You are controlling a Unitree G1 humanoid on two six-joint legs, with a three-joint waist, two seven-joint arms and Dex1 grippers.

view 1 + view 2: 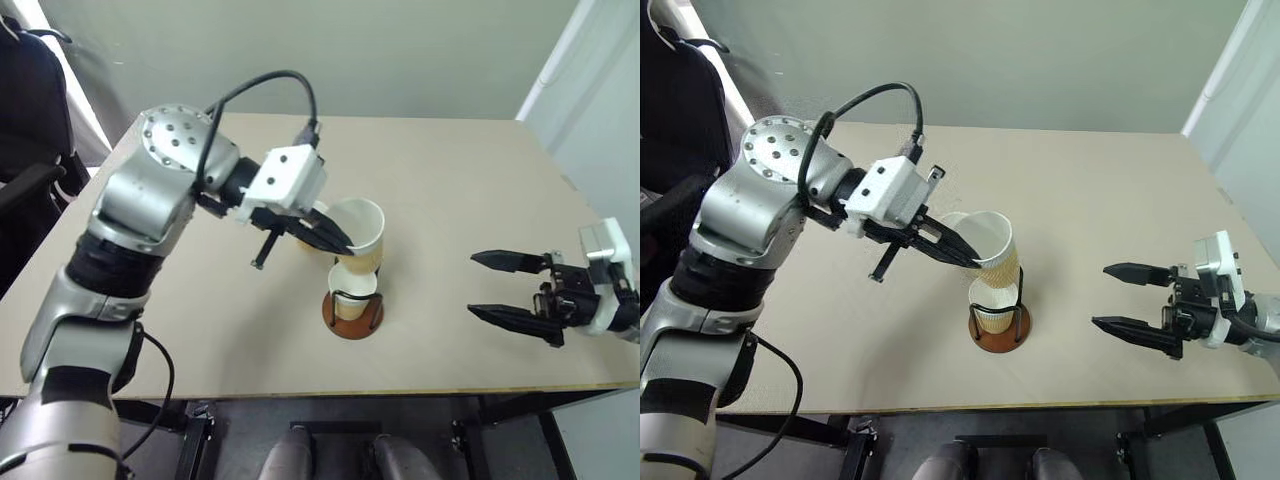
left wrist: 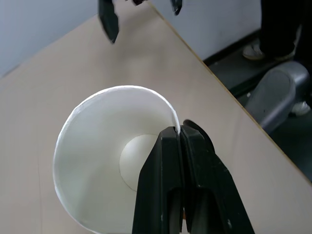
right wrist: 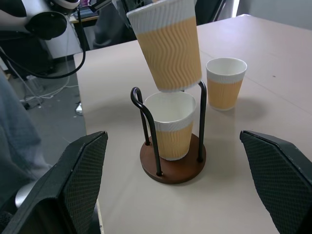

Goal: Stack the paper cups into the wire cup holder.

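While the left hand pinches the rim of a paper cup just above the wire cup holder, that light, crushable cup hangs mouth up, its axis tilted. One cup sits upright inside; another stands on the table behind. The right hand waits, fingers apart, empty.

Even, soft light; shadows faint, perhaps diffuse.

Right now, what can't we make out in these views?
- Third cup: in the head views, hidden behind the held cup and left pincer.
- Cup in the holder: its bottom, hidden inside by its own wall.
- Right pincer: in its wrist view, finger bases cut off by the bottom edge.
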